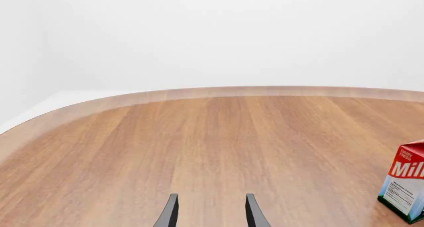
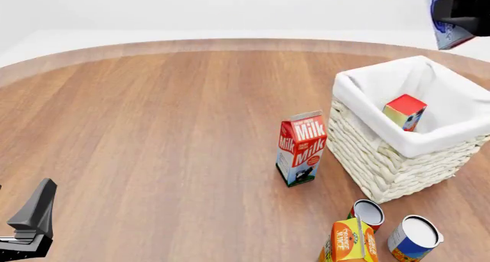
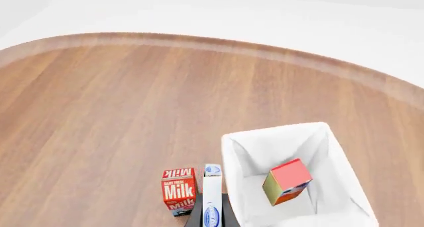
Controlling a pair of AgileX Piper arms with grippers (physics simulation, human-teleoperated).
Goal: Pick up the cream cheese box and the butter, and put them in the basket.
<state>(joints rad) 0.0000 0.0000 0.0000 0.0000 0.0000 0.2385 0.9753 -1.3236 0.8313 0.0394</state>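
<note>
The right claw [image 3: 212, 214] grips the flat white, blue-marked cream cheese box [image 3: 212, 197] (edge-on); the left claw [image 1: 210, 212] stands parted, holding nothing.

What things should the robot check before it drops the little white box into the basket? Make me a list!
1. Cream cheese box held by the right gripper: ok, it sits between the fingers.
2. Butter already inside the basket: ok.
3. Box directly over the basket opening: not ok; in the right wrist view it hangs beside the rim, towards the milk carton.
4. Room left beside the butter: ok, bare lining shows.
5. Left gripper out of the way: ok, open, far from the basket.
6. Height above the rim: cannot tell.
</note>
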